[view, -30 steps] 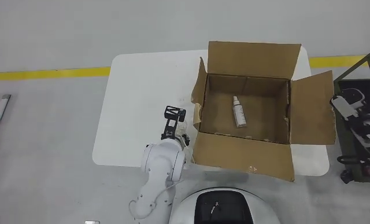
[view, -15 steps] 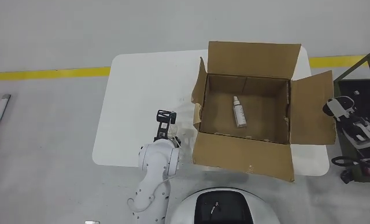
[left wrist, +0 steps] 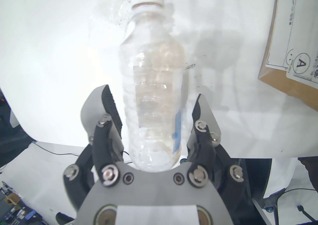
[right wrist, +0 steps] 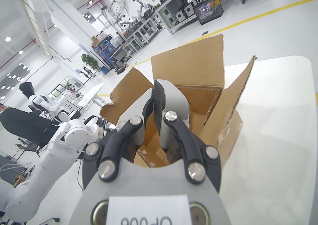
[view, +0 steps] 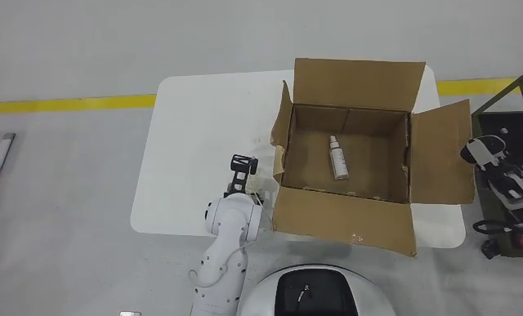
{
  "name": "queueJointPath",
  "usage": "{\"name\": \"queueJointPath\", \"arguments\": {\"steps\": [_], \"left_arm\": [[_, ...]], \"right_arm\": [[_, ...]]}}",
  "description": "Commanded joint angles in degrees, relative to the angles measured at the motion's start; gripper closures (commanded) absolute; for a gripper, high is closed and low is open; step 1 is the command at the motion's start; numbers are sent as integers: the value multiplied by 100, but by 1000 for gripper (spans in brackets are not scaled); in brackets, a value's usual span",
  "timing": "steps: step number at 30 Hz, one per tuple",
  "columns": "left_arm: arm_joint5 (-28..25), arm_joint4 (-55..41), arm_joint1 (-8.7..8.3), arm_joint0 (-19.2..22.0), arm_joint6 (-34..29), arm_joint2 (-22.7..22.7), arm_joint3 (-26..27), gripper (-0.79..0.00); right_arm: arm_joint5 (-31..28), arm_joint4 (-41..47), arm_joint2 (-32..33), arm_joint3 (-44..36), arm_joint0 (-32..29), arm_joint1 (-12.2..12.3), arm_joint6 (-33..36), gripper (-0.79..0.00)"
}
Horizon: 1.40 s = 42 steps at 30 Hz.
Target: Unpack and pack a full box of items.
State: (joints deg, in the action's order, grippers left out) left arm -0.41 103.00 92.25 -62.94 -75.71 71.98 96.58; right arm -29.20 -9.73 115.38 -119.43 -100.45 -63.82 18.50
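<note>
The left gripper [left wrist: 152,95] is spread open around the lower half of a clear plastic bottle [left wrist: 151,57], and its pads seem to stop just short of the sides, though blur makes contact hard to judge. The bottle is over the white table [left wrist: 49,37], near the open cardboard box [view: 343,220], which holds a small white bottle [view: 337,157]. The right gripper [right wrist: 156,101] is closed on nothing, beyond the box's other side.
</note>
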Motion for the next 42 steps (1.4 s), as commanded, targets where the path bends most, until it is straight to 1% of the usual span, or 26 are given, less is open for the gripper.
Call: {"name": "queueJointPath", "arguments": {"steps": [1, 6, 10, 11, 12, 16, 19, 23, 26, 39, 40, 42], "left_arm": [[-6, -4, 2, 16, -15, -13, 14, -785], [-12, -5, 1, -16, -70, -17, 353, -785], [-40, 34, -4, -85, -127, -26, 820, -785], [-48, 61, -6, -103, -148, -28, 946, -785], [-46, 80, -7, -112, -149, -30, 1098, -785], [-72, 185, -10, -127, -183, -59, 1536, -785], [-103, 208, -5, -107, -190, -107, 1751, -785], [-98, 223, 4, -82, -193, -169, 1845, -785], [-78, 234, 13, -62, -172, -214, 1842, -785], [-99, 231, 17, -52, -156, -252, 1820, -785], [-99, 231, 17, -52, -156, -252, 1820, -785], [-118, 217, 7, -114, 115, -212, 1913, -785]], "right_arm": [[9, 17, 22, -31, 37, 2, 0, -86], [17, 109, -8, -197, 203, 18, 118, -86], [52, 54, -212, -380, 408, 40, 343, -86], [56, -12, -298, -416, 479, 45, 377, -71], [31, -110, -430, -437, 561, 51, 444, 0], [127, -567, -1035, -264, 978, 62, 581, 0], [459, -1234, -1552, 25, 1328, 57, 633, 0], [831, -1930, -2256, 411, 1709, 19, 487, 0], [1138, -2224, -2637, 658, 1883, -19, 286, 0], [1156, -2192, -2667, 667, 1894, -26, 230, 0], [1189, -2166, -2679, 691, 1873, -29, 221, 0], [1430, -2130, -2696, 768, 1871, -42, 156, 0]]}}
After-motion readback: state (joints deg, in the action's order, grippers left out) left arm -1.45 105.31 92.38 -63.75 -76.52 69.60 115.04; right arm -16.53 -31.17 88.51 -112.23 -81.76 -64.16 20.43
